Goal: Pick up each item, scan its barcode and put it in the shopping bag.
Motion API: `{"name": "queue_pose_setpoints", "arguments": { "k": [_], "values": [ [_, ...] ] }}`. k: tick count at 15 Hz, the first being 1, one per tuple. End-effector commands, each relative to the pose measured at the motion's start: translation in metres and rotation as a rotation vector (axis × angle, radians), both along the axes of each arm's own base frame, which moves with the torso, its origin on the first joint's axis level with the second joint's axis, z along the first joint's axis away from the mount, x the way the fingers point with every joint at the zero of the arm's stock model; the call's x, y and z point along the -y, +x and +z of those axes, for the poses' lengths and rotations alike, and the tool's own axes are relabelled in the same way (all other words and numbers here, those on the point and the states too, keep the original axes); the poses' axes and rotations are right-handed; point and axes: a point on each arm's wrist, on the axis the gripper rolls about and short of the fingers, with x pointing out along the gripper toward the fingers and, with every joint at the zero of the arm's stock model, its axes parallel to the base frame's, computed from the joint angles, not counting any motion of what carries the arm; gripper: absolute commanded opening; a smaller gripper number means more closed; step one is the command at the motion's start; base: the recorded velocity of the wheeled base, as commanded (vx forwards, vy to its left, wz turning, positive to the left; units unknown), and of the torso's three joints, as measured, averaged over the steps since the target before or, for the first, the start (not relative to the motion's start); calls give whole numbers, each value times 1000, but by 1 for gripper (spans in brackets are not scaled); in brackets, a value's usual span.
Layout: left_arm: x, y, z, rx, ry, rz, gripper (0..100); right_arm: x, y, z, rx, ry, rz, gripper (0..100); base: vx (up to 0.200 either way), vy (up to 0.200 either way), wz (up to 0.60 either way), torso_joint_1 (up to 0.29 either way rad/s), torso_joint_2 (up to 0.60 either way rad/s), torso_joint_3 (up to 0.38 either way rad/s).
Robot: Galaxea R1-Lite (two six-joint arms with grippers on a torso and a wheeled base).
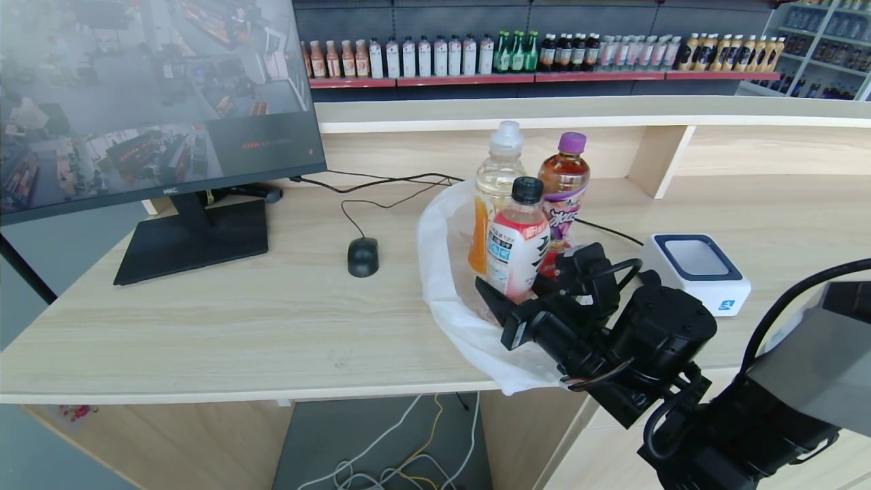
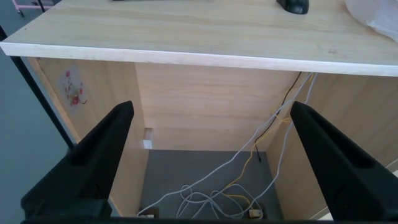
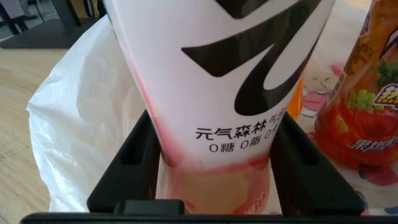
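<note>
Head view has the pink-and-white bottle [image 1: 518,238] upright in the white shopping bag [image 1: 441,272], clamped low by the right gripper [image 1: 527,289], just in front of a clear-capped bottle [image 1: 500,170] and a purple-capped bottle [image 1: 566,184]. The scanner [image 1: 695,271] sits beside the bag; the left gripper [image 2: 211,155] hangs, jaws wide apart, in front of the table [image 2: 186,37]
</note>
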Motion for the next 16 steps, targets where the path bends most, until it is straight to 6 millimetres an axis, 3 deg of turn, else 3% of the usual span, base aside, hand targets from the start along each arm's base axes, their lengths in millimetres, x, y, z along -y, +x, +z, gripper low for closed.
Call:
{"name": "queue_pose_setpoints", "arguments": {
  "k": [1, 4, 5, 16],
  "values": [
    [0, 0, 0, 0, 0, 0, 100, -1, 0, -2, -8, -6, 3, 0, 0, 0, 0, 0, 0, 0],
    [0, 0, 0, 0, 0, 0, 100, 0, 0, -3, -18, 4, 3, 0, 0, 0, 0, 0, 0, 0],
    [0, 0, 0, 0, 0, 0, 100, 0, 0, -3, -23, 12, 4, 100, 0, 0, 0, 0, 0, 0],
    [0, 0, 0, 0, 1, 0, 100, 11, -15, 21, 14, 59, 8, 100, 0, 0, 0, 0, 0, 0]
  ]
}}
